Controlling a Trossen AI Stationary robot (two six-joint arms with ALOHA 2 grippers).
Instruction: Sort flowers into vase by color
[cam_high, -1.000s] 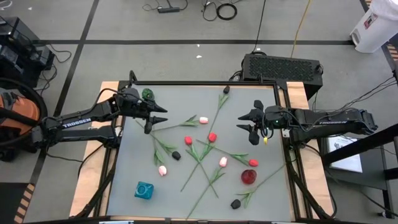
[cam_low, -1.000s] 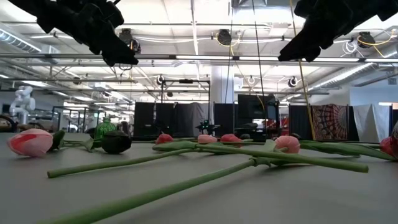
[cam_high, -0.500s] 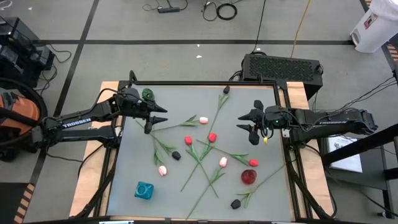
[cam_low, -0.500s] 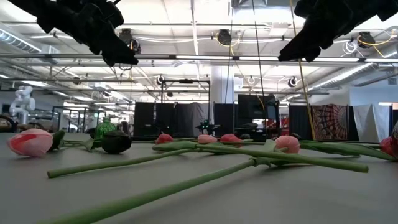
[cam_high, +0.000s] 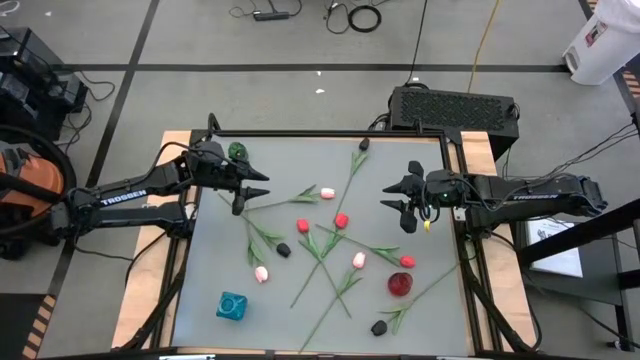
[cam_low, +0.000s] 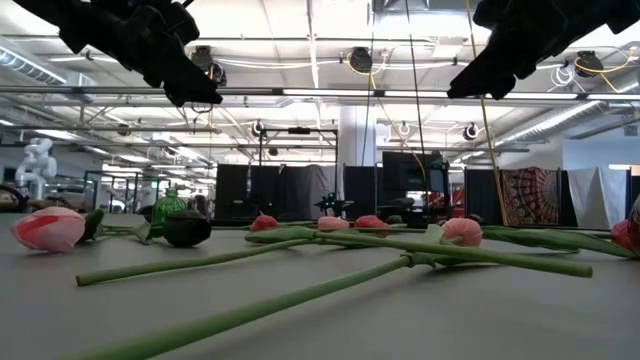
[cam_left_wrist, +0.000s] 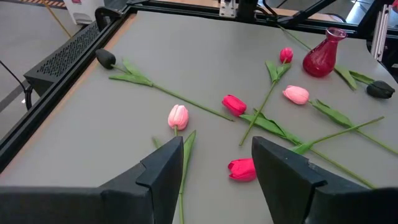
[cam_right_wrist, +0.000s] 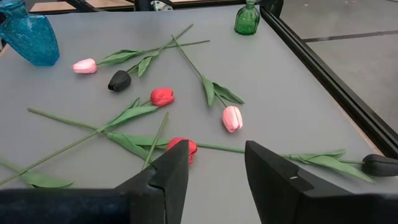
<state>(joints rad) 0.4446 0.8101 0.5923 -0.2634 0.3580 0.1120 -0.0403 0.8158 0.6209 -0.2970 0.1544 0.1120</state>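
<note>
Several artificial tulips with pink, red and black heads lie flat on the grey table, stems crossing: a pink head (cam_high: 326, 192), a red head (cam_high: 342, 220) and a black head (cam_high: 284, 250) among them. My left gripper (cam_high: 252, 190) hovers open above the table's far left part, near the pink tulip (cam_left_wrist: 178, 116). My right gripper (cam_high: 393, 205) hovers open on the right, above a red head (cam_right_wrist: 183, 146). Three small vases stand upright: the green vase (cam_high: 237, 152), the blue vase (cam_high: 232, 306) and the red vase (cam_high: 400, 284).
A raised black frame (cam_high: 330, 134) runs round the table. Black-headed tulips lie near the far edge (cam_high: 363, 144) and the near edge (cam_high: 379, 327). In the low view both grippers hang well above the stems (cam_low: 330, 290). A black box (cam_high: 455, 108) sits beyond the far right corner.
</note>
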